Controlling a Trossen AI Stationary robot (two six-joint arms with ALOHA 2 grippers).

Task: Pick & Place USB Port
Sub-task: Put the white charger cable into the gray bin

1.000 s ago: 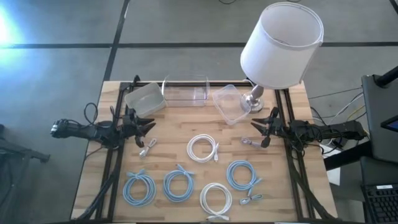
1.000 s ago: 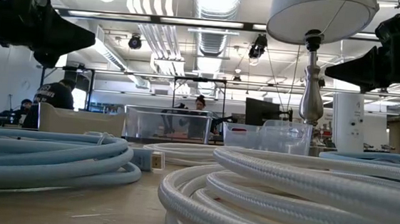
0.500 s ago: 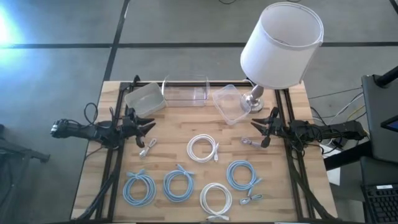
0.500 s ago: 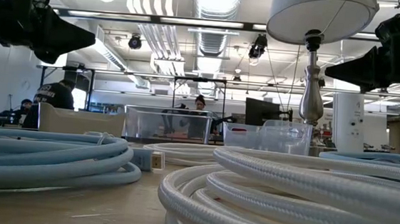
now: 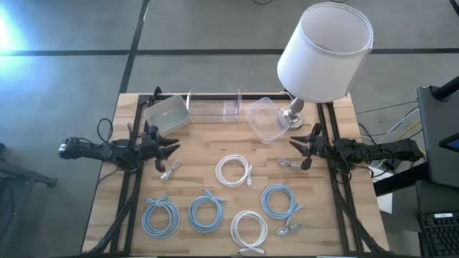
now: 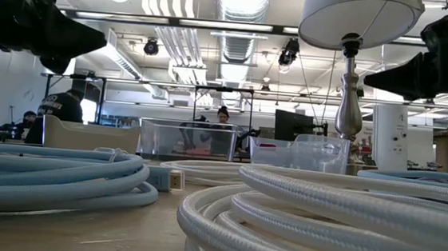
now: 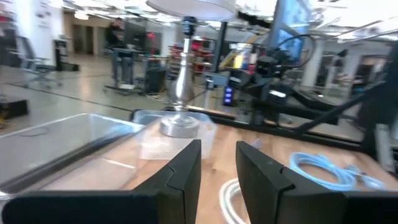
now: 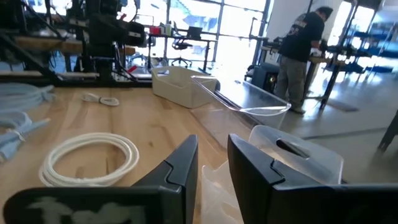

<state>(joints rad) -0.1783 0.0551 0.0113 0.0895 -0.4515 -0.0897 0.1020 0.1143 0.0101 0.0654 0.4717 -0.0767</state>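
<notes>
**A:** Anything different from a second ago?

**B:** Barely. My left tool has edged a touch toward the front of the bench. The right tool hasn't budged, and nothing on the bench has shifted. I'd say we're still at the start, with no pick made.

**A:** Where's the USB part?

**B:** There are three small silver ones lying on the wood. The left USB piece is just in front of my left tool, and the right USB piece sits just beside the right tool. The front USB piece is down among the coiled cables. The clear bins at the back have none in them that I can see.

**A:** Arm pose?

**B:** Both arms reach in level from the bench's side edges, pointing inward and held above the surface. On each tool the fingers stand a narrow slot apart with nothing between them.
</notes>
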